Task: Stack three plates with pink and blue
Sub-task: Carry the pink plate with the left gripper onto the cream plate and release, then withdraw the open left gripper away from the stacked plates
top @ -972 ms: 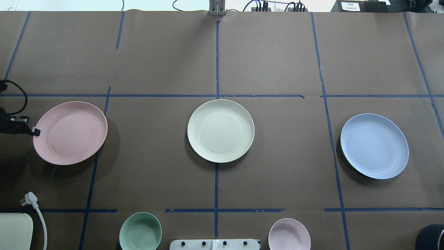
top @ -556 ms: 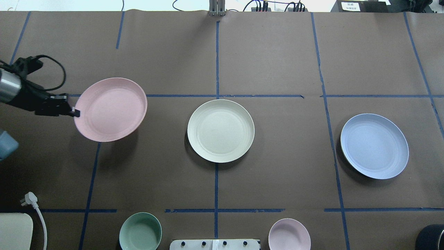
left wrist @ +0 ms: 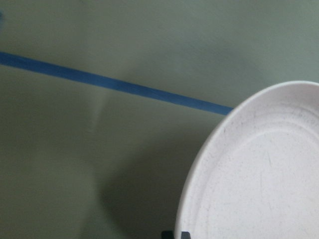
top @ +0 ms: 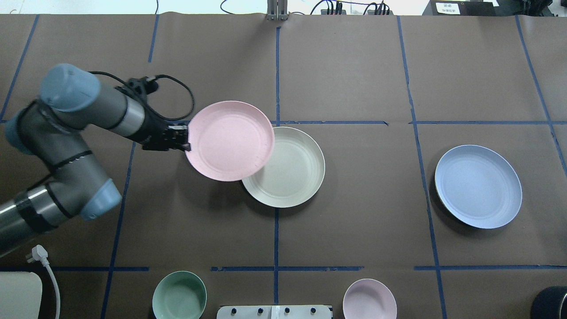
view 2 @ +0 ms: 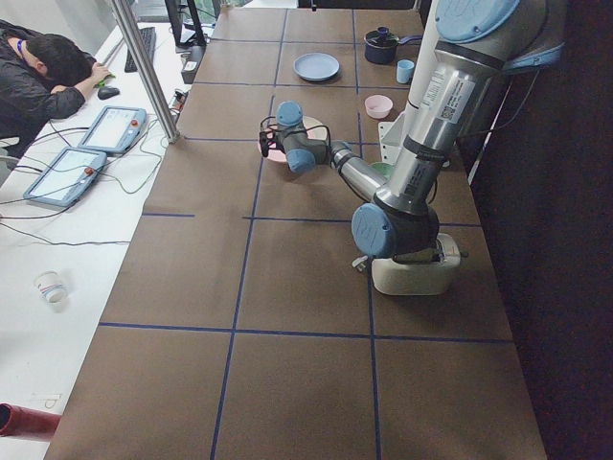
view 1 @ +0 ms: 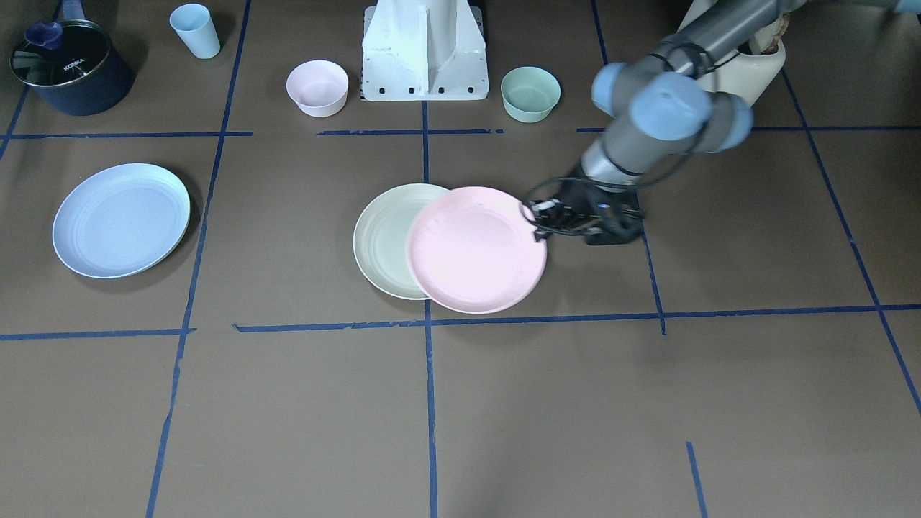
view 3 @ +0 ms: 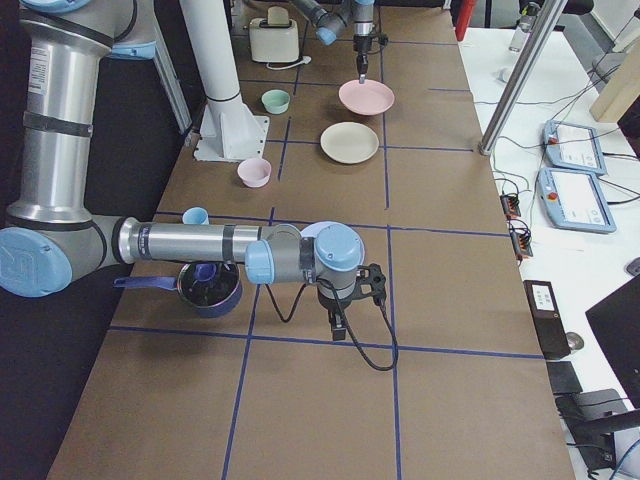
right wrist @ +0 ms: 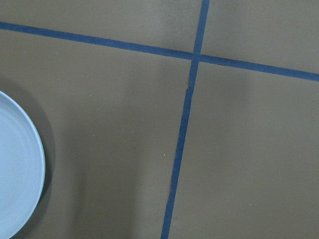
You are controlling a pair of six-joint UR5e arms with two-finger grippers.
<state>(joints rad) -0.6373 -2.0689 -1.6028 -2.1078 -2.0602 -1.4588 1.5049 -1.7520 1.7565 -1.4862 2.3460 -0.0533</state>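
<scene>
My left gripper (top: 188,141) is shut on the left rim of the pale pink plate (top: 229,140) and holds it level above the table. The pink plate overlaps the far-left part of the cream plate (top: 294,177), which lies at the table's centre. In the front view the gripper (view 1: 537,224) grips the pink plate (view 1: 475,250) over the cream plate (view 1: 380,241). The light blue plate (top: 478,186) lies alone at the right. My right gripper (view 3: 338,328) shows only in the right side view, low near the blue plate (right wrist: 17,169); it is open.
A green bowl (top: 179,295) and a small pink bowl (top: 369,299) stand near the robot base (view 1: 424,50). A dark pot (view 1: 70,66) and a light blue cup (view 1: 195,30) stand at the robot's right. A cream appliance (top: 20,294) and a plug (top: 39,253) lie at the near left.
My left arm has lifted the pink plate from the far left and carried it right; it now overlaps the cream plate. The other plates have not moved.
</scene>
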